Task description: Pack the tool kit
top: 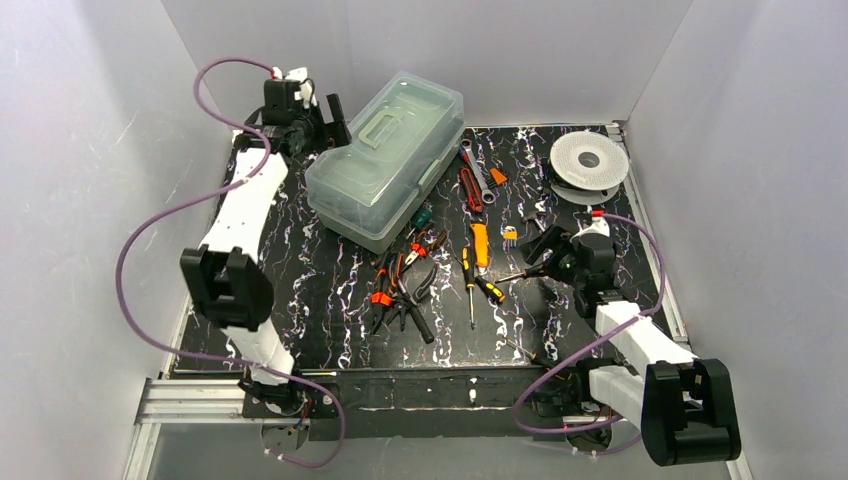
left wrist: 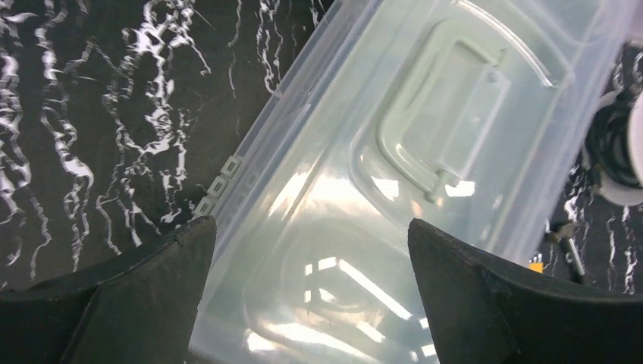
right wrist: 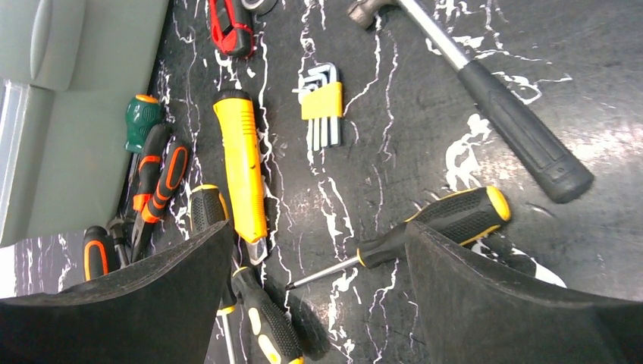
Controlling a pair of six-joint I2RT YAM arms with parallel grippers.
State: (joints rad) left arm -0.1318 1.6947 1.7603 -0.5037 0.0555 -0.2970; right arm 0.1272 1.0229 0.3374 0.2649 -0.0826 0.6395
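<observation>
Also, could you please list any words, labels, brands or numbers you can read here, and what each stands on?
None can be read. The lid of the tool kit shows no label; the yellow utility knife, the hex key holder and the white spool carry no legible marking.

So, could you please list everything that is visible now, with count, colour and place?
tool kit: one, pale green with clear lid, closed, far left of centre
spool: one, white, far right corner
hammer: one, silver with black grip, right of centre
hex keys: one set, yellow holder, centre
utility knife: one, yellow, centre
screwdrivers: at least three, black and yellow, centre
pliers: several, orange and black, beside the tool kit
table: one, black marbled
left tool: one, black, open above the tool kit
right tool: one, black, open above the screwdrivers
</observation>
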